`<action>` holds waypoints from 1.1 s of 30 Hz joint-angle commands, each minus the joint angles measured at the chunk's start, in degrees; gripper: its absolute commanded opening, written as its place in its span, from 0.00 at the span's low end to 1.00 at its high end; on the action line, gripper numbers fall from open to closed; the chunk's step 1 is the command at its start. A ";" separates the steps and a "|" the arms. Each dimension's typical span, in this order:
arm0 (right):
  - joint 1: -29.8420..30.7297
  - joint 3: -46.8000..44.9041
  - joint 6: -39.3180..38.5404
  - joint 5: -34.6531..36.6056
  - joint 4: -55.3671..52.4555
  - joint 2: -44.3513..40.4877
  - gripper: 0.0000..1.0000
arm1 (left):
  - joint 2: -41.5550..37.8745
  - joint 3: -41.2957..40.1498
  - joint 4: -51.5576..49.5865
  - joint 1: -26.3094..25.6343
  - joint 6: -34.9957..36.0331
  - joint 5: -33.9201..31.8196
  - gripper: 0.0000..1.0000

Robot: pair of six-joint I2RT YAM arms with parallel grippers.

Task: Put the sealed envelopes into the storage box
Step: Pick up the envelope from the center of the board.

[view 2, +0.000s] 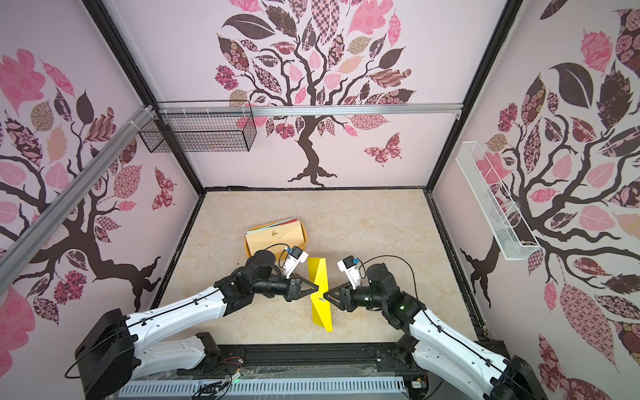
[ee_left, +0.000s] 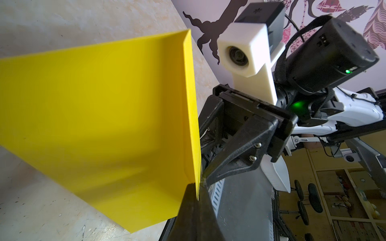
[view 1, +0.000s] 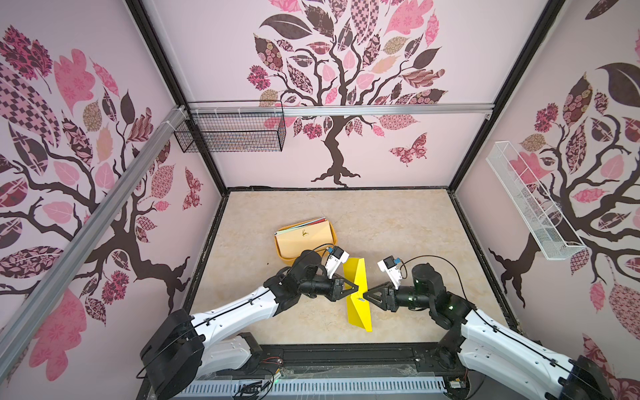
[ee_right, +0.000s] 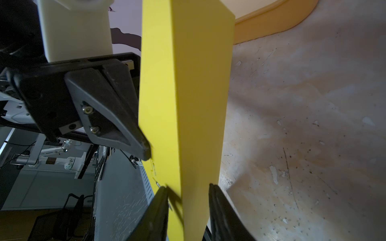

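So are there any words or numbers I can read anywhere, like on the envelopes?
No words or numbers can be read.
On the tan envelope, on top in the storage box: a small gold deer picture, no letters.
On the yellow envelope: a tiny mark by the right pincer, too small and blurred to read.

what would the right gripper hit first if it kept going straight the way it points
The yellow envelope: the open jaws of the right gripper straddle its edge. Just past it, probably, the left gripper, shut on the same envelope from the opposite side.
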 commanded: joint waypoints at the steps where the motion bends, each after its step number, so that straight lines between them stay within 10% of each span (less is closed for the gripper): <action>1: -0.07 0.35 0.39 -0.84 2.44 0.09 0.32 | 0.68 0.37 2.33 0.31 0.01 1.11 0.00; 15: -0.03 1.26 1.10 -1.77 3.52 -0.30 0.01 | 1.67 0.15 2.40 0.31 -0.35 0.78 0.00; 22: 0.00 2.15 -0.31 3.06 -1.48 -2.40 0.00 | -1.18 0.35 -3.41 1.40 1.02 -3.81 0.54; 33: -0.02 14.27 -12.92 13.61 -15.35 3.12 0.00 | -15.84 2.27 -37.71 16.47 2.74 -25.64 0.64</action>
